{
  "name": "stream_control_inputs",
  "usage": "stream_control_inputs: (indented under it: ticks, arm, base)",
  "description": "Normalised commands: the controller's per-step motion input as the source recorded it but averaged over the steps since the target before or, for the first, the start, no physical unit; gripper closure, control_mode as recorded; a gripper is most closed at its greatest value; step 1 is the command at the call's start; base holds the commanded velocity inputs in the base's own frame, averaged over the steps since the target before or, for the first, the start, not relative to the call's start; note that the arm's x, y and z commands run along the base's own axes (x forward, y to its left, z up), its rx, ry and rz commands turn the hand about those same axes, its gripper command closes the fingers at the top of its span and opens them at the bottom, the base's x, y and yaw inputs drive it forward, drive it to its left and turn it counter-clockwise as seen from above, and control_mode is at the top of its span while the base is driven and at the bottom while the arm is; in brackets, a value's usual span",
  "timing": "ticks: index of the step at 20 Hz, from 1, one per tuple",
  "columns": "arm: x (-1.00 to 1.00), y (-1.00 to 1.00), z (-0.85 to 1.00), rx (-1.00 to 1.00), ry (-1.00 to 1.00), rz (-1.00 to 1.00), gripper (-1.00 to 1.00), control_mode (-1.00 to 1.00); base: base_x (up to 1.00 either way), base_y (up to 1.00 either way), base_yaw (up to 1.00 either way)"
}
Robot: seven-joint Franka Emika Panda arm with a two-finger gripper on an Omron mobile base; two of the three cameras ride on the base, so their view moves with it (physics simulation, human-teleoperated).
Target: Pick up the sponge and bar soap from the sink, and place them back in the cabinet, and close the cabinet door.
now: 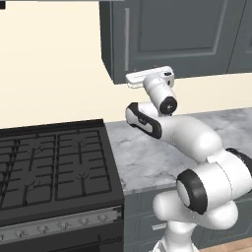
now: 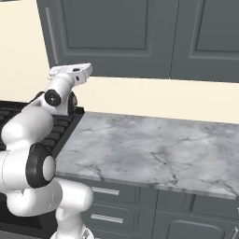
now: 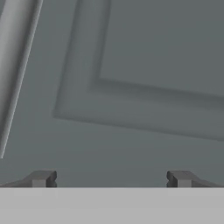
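The cabinet door (image 3: 144, 65) is flush shut on the dark slate wall cabinet (image 1: 172, 34), its recessed panel and slim bar handle (image 3: 15, 70) close before the claw (image 3: 111, 178), whose two fingertips stand wide apart, released and holding nothing. Below the cabinet runs a cream wall (image 2: 154, 95), then a grey marble worktop (image 2: 149, 149) over grey drawers (image 2: 109, 205). A black gas stove (image 1: 49, 167) adjoins the worktop's left end.
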Motion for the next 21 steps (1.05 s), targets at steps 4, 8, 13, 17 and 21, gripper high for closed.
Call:
stream_control_inputs:
  ticks: [4, 8, 13, 17, 21]
  arm:
    - [0.34, 0.00, 0.00, 0.00, 0.00, -0.03, -1.00, -1.00]
    - [0.36, 0.00, 0.00, 0.00, 0.00, -0.03, -1.00, -1.00]
    - [0.35, 0.00, 0.00, 0.00, 0.00, -0.04, -1.00, -1.00]
    - [0.26, 0.00, 0.00, 0.00, 0.00, -0.03, -1.00, -1.00]
    - [0.05, 0.00, 0.00, 0.00, 0.00, 0.00, -1.00, -1.00]
  base:
    - [0.00, 0.00, 0.00]
    - [0.00, 0.00, 0.00]
    - [0.00, 0.00, 0.00]
    - [0.00, 0.00, 0.00]
    - [0.00, 0.00, 0.00]
